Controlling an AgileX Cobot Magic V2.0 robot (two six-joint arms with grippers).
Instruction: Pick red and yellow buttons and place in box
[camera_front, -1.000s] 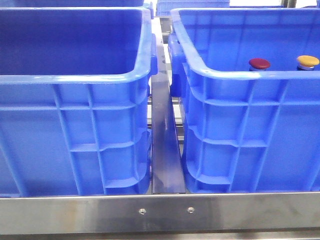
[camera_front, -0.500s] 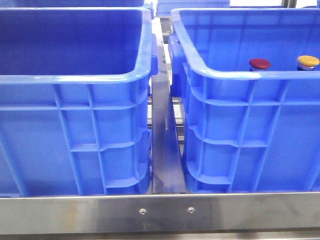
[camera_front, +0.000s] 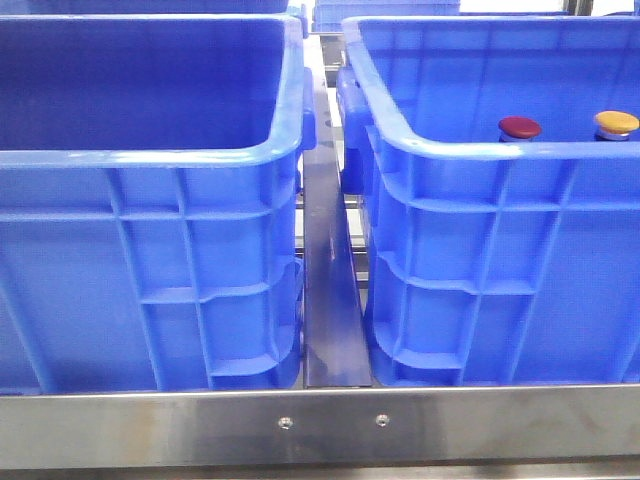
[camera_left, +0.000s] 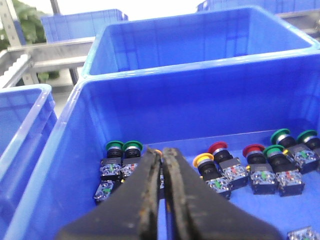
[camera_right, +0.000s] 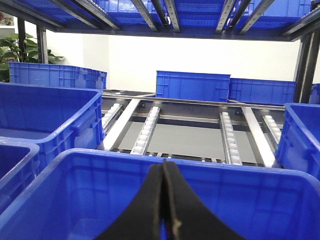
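A dark red button cap (camera_front: 519, 127) and a yellow-orange button cap (camera_front: 616, 122) show just above the near rim of the right blue crate (camera_front: 450, 205). The left blue crate (camera_front: 150, 155) shows no contents. Neither gripper is in the front view. My left gripper (camera_left: 160, 150) hangs shut, with a hairline gap, over a crate (camera_left: 75, 165) holding several push-buttons, among them a yellow one (camera_left: 203, 160) and red ones (camera_left: 218, 147). An orange bit peeks out behind its tips. My right gripper (camera_right: 164, 162) is shut and empty over a blue crate (camera_right: 65, 165).
Green-capped buttons (camera_left: 123, 146) lie beside the left fingers, more at the far side (camera_left: 280, 136). A steel rail (camera_front: 330, 300) runs between the two crates and a steel bar (camera_front: 320, 425) crosses in front. More crates and roller tracks (camera_right: 227, 135) stand behind.
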